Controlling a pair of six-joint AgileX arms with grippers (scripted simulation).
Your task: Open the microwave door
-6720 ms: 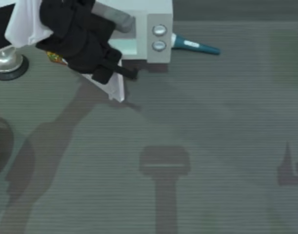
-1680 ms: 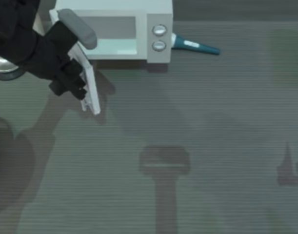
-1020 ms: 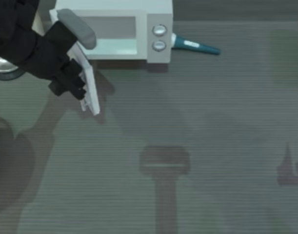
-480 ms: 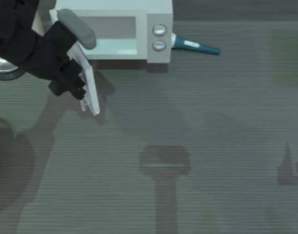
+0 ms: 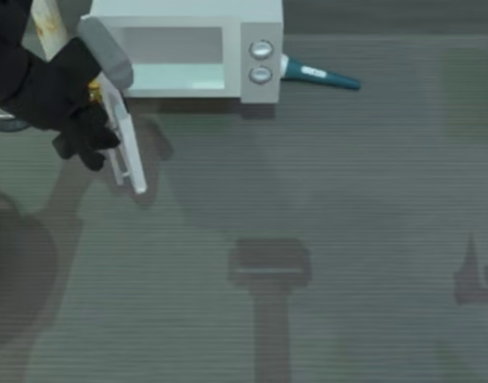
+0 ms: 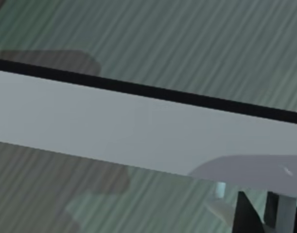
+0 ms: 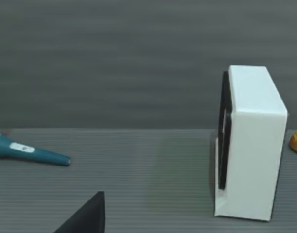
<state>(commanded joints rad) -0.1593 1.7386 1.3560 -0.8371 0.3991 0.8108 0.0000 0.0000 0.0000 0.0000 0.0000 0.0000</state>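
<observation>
Microwave [image 5: 188, 48]: smooth matt pale casing, plastic-like. Knobs [image 5: 261, 50]: shiny metallic silver. Microwave door [image 5: 124, 144]: smooth matt. Table [image 5: 347, 223]: matt, finely ribbed.

In the top view the left tool [image 5: 90, 144] is in plain view beside the microwave door [image 5: 125, 155], its fingers at the door's edge. The microwave [image 5: 188, 48] is cut off by the picture's upper edge. The left wrist view shows only a pale strip of the door, both ends cropped. The right tool shows only as a dark finger tip at the bottom of the right wrist view.
</observation>
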